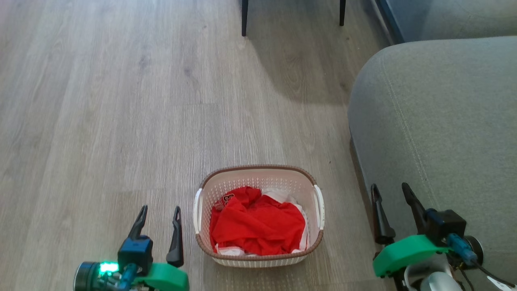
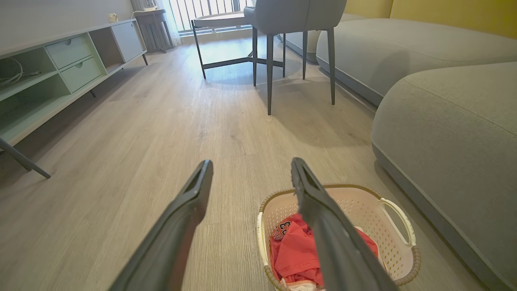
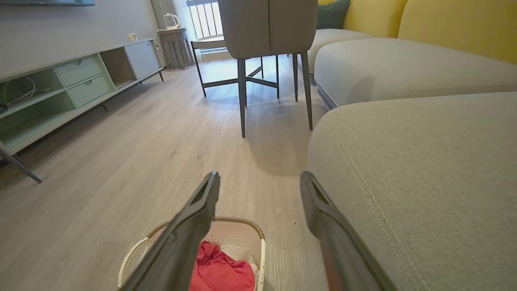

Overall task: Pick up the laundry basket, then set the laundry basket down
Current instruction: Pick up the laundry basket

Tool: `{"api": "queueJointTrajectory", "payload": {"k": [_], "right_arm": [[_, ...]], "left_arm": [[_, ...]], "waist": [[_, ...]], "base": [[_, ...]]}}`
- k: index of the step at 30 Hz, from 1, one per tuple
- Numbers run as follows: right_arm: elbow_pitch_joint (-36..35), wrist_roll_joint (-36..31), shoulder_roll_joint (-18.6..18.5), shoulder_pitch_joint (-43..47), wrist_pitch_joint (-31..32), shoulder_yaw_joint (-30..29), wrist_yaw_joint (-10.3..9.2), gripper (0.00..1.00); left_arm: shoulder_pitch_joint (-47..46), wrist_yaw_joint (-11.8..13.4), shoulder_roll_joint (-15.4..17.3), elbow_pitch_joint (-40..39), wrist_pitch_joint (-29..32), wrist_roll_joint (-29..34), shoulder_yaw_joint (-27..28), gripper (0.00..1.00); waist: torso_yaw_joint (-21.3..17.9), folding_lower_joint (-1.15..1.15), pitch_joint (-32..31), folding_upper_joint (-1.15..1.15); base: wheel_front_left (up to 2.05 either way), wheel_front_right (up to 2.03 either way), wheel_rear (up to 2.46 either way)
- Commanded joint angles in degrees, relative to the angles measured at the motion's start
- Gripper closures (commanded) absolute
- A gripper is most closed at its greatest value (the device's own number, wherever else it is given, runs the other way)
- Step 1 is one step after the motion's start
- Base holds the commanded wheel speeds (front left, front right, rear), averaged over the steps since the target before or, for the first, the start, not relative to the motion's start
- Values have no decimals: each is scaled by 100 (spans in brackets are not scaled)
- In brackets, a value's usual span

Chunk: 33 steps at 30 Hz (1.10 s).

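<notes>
At the far left of the left wrist view stands a long, low cabinet [image 2: 72, 68], pale green and boxy, with two drawers and open shelves; its near end runs off the frame. The floor [image 1: 121, 121] is matt grey wood-look plank with a fine straight grain. At the lower left of the head view the left gripper [image 1: 160, 210] has its two long, dark, tapering fingers spread apart with nothing between them. It is mounted on a bright green plastic piece beside a lit green lamp, and the arm behind is cut off by the bottom edge. Just to its right, clear of the fingers, the laundry basket [image 1: 258, 182] rests on the floor between the two grippers. It is a rounded rectangle of cream plastic pierced with rows of small holes, with a brown woven-look band around the rim and a smooth white handle [image 1: 197, 210] on each side. Inside, a crumpled red cloth [image 1: 254, 226] bears a print too small to read and covers most of a white cloth [image 1: 280, 196] and the basket's bottom. Beyond it, two thin dark chair legs [image 1: 244, 18] are cut off by the top edge. The right gripper [image 1: 389, 188] shows its fingers parted and empty against the front of the sofa [image 1: 436, 121]. The sofa is a rounded grey cushion of coarse weave with a stitched seam, running off the right edge. In each wrist view one finger hides part of the basket.
</notes>
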Motion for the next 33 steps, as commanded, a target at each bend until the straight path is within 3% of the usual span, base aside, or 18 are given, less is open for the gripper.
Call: {"api": "queueJointTrajectory", "payload": {"k": [1, 16, 33], "right_arm": [[-155, -40, -67, -211, -75, 102, -9, 0], [4, -252, -67, -1111, -76, 9, -9, 0], [1024, -395, -67, -3055, -76, -175, -9, 0]], "left_arm": [[-167, -27, -22, -175, -56, -29, 220, 0], [-1083, -149, -76, 118, -56, -233, 297, 0], [-3266, -128, -88, 1246, -56, -857, 202, 0]], "waist": [[3, 0, 47, 0], [-5, 0, 1414, 0], [125, 0, 3841, 0]], "base": [[0, 0, 0], [0, 0, 0], [0, 0, 0]]}}
